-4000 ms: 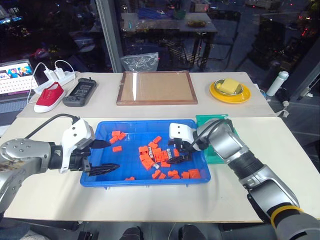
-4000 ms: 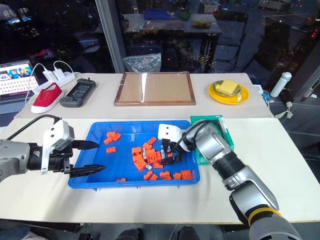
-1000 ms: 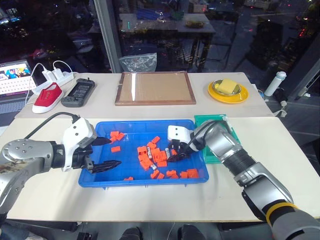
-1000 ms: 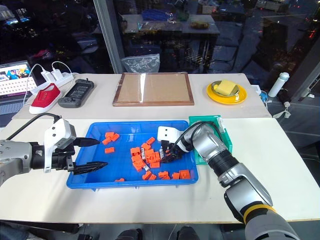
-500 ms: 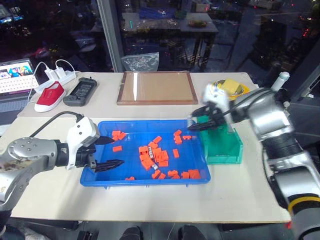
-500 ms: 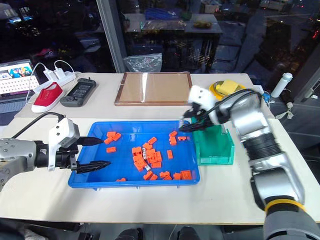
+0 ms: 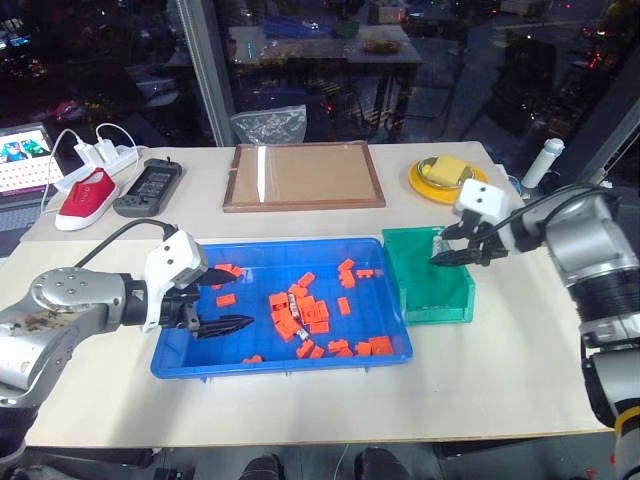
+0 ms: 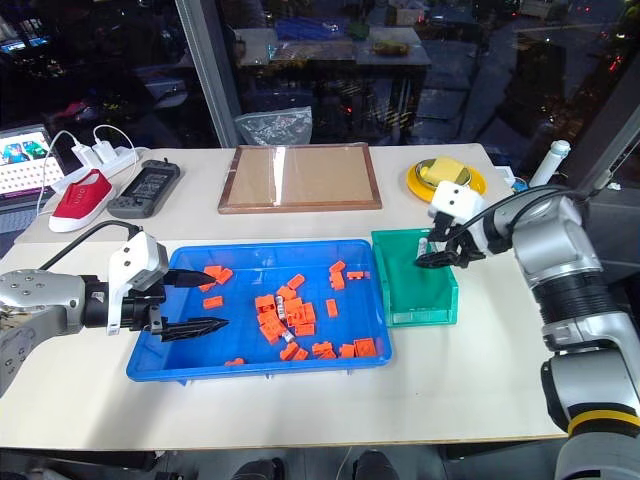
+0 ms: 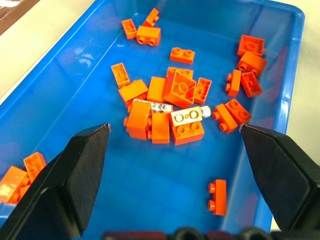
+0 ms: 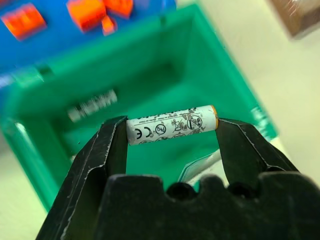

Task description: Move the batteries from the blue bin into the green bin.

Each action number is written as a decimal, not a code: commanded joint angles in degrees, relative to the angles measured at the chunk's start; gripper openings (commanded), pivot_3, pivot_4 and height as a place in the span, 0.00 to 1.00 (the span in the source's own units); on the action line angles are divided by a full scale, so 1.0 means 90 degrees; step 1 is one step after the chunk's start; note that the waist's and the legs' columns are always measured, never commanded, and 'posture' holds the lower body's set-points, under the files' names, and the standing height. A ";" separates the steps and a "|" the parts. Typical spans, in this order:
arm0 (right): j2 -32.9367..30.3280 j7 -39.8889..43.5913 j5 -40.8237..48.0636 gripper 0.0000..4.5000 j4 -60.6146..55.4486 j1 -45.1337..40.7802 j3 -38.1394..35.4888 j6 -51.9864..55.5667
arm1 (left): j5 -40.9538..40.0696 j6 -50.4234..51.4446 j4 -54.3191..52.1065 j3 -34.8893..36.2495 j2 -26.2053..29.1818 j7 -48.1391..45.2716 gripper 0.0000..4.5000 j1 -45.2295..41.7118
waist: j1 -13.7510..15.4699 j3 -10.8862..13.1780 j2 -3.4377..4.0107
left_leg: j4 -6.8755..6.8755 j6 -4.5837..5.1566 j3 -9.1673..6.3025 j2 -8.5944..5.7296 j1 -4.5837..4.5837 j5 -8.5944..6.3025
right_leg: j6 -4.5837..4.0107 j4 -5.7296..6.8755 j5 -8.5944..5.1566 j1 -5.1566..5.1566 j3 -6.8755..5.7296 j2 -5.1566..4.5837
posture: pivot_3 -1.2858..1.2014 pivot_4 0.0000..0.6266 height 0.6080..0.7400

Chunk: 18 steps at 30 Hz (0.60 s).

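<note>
The blue bin point(image 7: 200, 366) lies in the middle of the table and holds many orange blocks point(image 7: 318, 312). Two batteries point(image 9: 190, 115) lie among the blocks in the left wrist view. My left gripper point(image 7: 235, 298) hovers open over the bin's left part, with nothing between its fingers. The green bin point(image 7: 432, 300) stands against the blue bin's right side. Just above it, my right gripper point(image 7: 447, 255) is shut on one battery point(image 10: 172, 124), held by its two ends between the fingertips. The green bin's floor point(image 10: 150, 75) lies below that battery.
A wooden-framed brown tray point(image 7: 303, 175) and a yellow plate point(image 7: 445, 178) sit at the back of the table. A red shoe point(image 7: 85, 197), a black device point(image 7: 148, 187) and a laptop point(image 7: 20, 150) are at the back left. A white bottle point(image 7: 543, 163) stands at the far right.
My right gripper has lifted out of the blue bin and swung right with the battery, and now hangs over the green bin. The left gripper has stayed put. The camera has shifted.
</note>
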 commanded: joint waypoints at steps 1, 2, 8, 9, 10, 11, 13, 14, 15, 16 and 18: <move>0.0150 -0.0422 -0.0497 0.57 0.0630 -0.0285 0.0192 -0.0652 | 0.0010 -0.0035 -0.0155 0.0113 0.0023 -0.0008 1.00 -0.0035 | 0.0006 0.0000 0.0000 | 0.0000 0.0000 0.0000 0.0000 0.0000 0.0000 | 0.0000 0.0000 0.0000 0.0000 0.0000 0.0000 | 0.52 0.24 1.00; 0.0158 -0.0500 -0.0637 0.57 0.0790 -0.0334 0.0258 -0.0795 | -0.0006 -0.0011 -0.0192 0.0150 0.0028 0.0007 1.00 0.0001 | 0.0011 0.0001 0.0000 | 0.0000 0.0000 0.0000 -0.0001 -0.0001 0.0000 | 0.0000 0.0000 0.0000 -0.0001 0.0000 -0.0001 | 0.52 0.24 1.00; 0.0241 -0.0751 -0.0970 0.83 0.1210 -0.0712 0.0306 -0.1095 | -0.0045 0.0068 -0.0318 0.0317 0.0032 0.0086 1.00 0.0235 | 0.0048 0.0003 0.0002 | 0.0001 -0.0001 0.0002 -0.0008 -0.0008 0.0000 | 0.0000 -0.0005 0.0000 -0.0002 0.0012 -0.0003 | 0.52 0.24 1.00; 0.0229 -0.0777 -0.1028 0.88 0.1186 -0.0771 0.0317 -0.1143 | -0.0060 0.0080 -0.0339 0.0334 0.0028 0.0100 1.00 0.0256 | 0.0048 0.0003 0.0001 | 0.0000 -0.0001 0.0002 -0.0007 -0.0006 0.0000 | 0.0000 -0.0004 0.0000 -0.0002 0.0013 -0.0003 | 0.52 0.24 1.00; 0.0221 -0.0769 -0.1051 0.98 0.1133 -0.0824 0.0311 -0.1152 | -0.0069 0.0084 -0.0349 0.0345 0.0027 0.0108 1.00 0.0270 | 0.0044 0.0003 0.0001 | 0.0000 -0.0001 0.0002 -0.0006 -0.0004 0.0000 | 0.0000 -0.0003 0.0000 -0.0001 0.0013 -0.0001 | 0.52 0.24 1.00; 0.0215 -0.0700 -0.1025 0.99 0.0985 -0.0868 0.0283 -0.1108 | -0.0074 0.0084 -0.0349 0.0356 0.0029 0.0112 1.00 0.0281 | 0.0041 0.0003 0.0002 | 0.0000 -0.0001 0.0002 -0.0005 -0.0005 0.0000 | 0.0000 -0.0004 0.0000 -0.0001 0.0013 0.0000 | 0.52 0.24 1.00; 0.0218 -0.0551 -0.0929 0.99 0.0705 -0.0911 0.0216 -0.0988 | -0.0072 0.0079 -0.0343 0.0367 0.0035 0.0113 1.00 0.0294 | 0.0034 0.0003 0.0002 | 0.0000 0.0000 0.0002 -0.0005 -0.0003 0.0000 | 0.0000 -0.0003 0.0000 -0.0001 0.0013 0.0000 | 0.52 0.24 1.00; 0.0213 -0.0502 -0.0897 0.99 0.0588 -0.0915 0.0193 -0.0937 | -0.0069 0.0078 -0.0341 0.0371 0.0038 0.0110 1.00 0.0297 | 0.0033 0.0003 0.0002 | 0.0000 0.0000 0.0002 -0.0005 -0.0003 0.0000 | 0.0000 -0.0003 0.0000 -0.0001 0.0013 0.0000 | 0.52 0.24 1.00; 0.0200 -0.0464 -0.0873 0.99 0.0469 -0.0916 0.0172 -0.0907 | -0.0067 0.0077 -0.0336 0.0375 0.0043 0.0105 1.00 0.0296 | 0.0033 0.0003 0.0002 | 0.0000 0.0000 0.0002 -0.0005 -0.0003 0.0000 | 0.0000 -0.0002 0.0000 -0.0001 0.0014 0.0000 | 0.52 0.24 1.00; 0.0191 -0.0428 -0.0829 0.99 0.0343 -0.0924 0.0126 -0.0854 | -0.0066 0.0078 -0.0330 0.0377 0.0049 0.0101 1.00 0.0290 | 0.0034 0.0003 0.0002 | 0.0000 0.0000 0.0002 -0.0005 -0.0003 0.0000 | 0.0000 -0.0002 0.0000 -0.0002 0.0014 0.0000 | 0.52 0.24 1.00; 0.0202 -0.0334 -0.0680 0.99 0.0108 -0.0934 -0.0007 -0.0695 | -0.0063 0.0075 -0.0319 0.0383 0.0060 0.0090 1.00 0.0284 | 0.0041 0.0003 0.0002 | 0.0000 0.0000 0.0002 -0.0006 -0.0003 0.0000 | 0.0000 -0.0002 0.0000 -0.0001 0.0014 0.0000 | 0.52 0.24 1.00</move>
